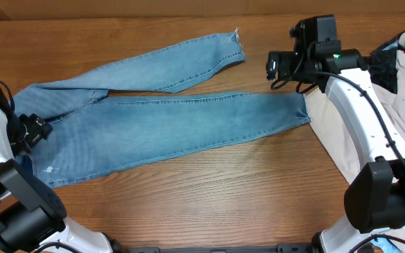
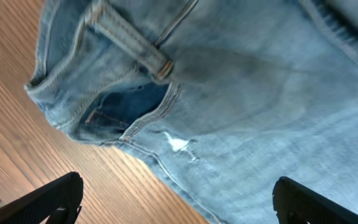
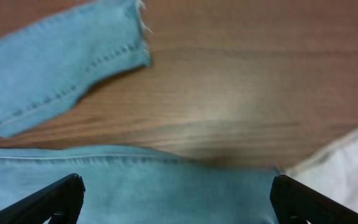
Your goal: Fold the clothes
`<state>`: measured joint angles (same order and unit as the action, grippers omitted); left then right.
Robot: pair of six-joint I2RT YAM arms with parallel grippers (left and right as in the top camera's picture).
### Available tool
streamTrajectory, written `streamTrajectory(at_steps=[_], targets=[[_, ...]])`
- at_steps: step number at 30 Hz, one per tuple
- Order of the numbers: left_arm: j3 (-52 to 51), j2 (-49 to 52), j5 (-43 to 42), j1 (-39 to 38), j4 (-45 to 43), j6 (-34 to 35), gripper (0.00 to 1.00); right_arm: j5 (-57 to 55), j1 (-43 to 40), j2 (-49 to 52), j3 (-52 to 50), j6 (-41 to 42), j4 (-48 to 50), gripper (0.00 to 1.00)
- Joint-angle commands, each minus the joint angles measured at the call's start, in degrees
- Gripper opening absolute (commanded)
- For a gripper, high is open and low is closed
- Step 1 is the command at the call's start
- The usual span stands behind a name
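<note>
Light-blue denim jeans (image 1: 160,126) lay flat, waist at left edge; left gripper (image 2: 176,190) and right gripper (image 3: 178,186) hovered, fingers apart, presumably to pinch.

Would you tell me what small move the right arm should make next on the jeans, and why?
Probably lower the right tool onto the nearer leg's hem and close on it. The tool is open and hovers close to that hem, the jeans lie flat and unfolded, and the left tool, over the waistband, is open too.
</note>
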<state>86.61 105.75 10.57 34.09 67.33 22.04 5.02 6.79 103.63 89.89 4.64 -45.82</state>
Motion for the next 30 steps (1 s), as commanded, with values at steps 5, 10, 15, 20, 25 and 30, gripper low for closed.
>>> streamTrajectory(at_steps=[5,10,15,20,25,30], targets=[[-0.2,-2.0,-1.4,-1.4,-2.5,-1.3,0.79,6.3,0.0,2.9,0.2,-1.5,3.6,1.0],[-4.8,-2.0,-1.6,-1.6,-5.6,-1.3,0.63,9.7,0.0,8.0,0.2,-1.5,7.2,1.0],[-11.7,-2.0,-1.6,-1.6,-10.2,-1.3,0.63,16.8,0.0,15.1,0.2,-1.5,14.2,1.0],[-17.6,-2.0,-1.6,-1.5,-15.0,-1.3,0.66,19.6,0.3,20.2,0.2,-1.5,21.6,1.0],[-23.8,-2.0,-0.5,-1.5,-20.5,-1.3,0.68,20.7,1.9,24.0,0.2,-1.5,27.4,1.0],[-29.0,-2.0,0.5,-1.5,-25.3,-1.2,0.68,20.8,4.5,27.6,0.2,-1.5,32.1,1.0]])
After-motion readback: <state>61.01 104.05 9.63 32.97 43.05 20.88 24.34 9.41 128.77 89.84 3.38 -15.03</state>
